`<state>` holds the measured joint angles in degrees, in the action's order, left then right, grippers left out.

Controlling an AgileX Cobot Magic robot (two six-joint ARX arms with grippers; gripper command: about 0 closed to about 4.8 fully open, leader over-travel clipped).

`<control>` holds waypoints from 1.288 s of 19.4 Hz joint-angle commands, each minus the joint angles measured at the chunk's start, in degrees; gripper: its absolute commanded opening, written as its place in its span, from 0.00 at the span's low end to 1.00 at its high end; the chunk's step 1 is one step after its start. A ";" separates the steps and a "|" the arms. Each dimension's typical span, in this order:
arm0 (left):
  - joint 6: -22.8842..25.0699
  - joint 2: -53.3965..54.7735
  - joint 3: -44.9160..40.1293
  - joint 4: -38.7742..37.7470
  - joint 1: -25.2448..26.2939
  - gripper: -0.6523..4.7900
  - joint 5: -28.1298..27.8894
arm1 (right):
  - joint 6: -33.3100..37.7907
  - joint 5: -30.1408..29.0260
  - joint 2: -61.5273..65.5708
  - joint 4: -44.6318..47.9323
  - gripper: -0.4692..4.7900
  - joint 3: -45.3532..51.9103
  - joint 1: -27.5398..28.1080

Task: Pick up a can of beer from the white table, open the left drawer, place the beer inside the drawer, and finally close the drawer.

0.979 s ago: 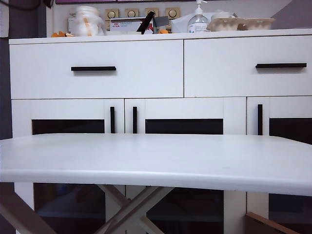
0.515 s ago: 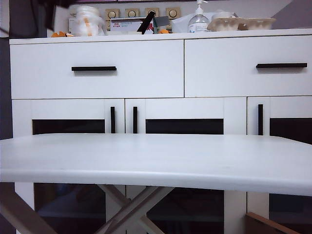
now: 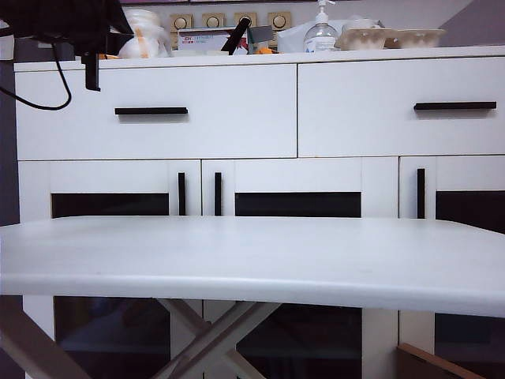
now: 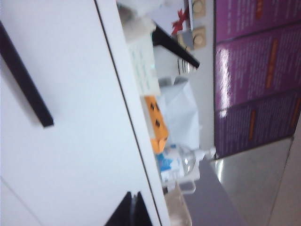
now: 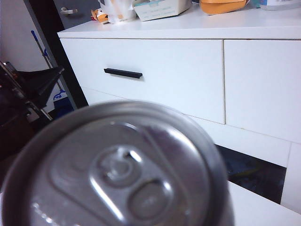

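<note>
Cabinet-top box print unreadable; right pincer holds beer can

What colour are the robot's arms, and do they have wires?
The left arm, up by the top-left corner of the white cabinet, is black and boxy, with a black cable looping below. Its left gripper has thin black pointed fingers. The right gripper is out of sight.

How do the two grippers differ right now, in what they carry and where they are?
The right gripper carries the can of beer, whose top fills its wrist view, facing the left drawer. The left gripper is shut and empty, close to that drawer's front, near its upper left corner. Both face the closed white cabinet.
</note>
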<state>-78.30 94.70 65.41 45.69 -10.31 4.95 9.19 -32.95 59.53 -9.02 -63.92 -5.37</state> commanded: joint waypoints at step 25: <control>-9.16 28.96 30.84 -4.76 0.83 0.80 -1.73 | -0.70 7.58 -0.66 3.23 0.36 -0.66 -12.04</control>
<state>-87.33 122.96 94.74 41.52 -9.48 3.36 8.56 -25.28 59.42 -9.02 -63.92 -17.30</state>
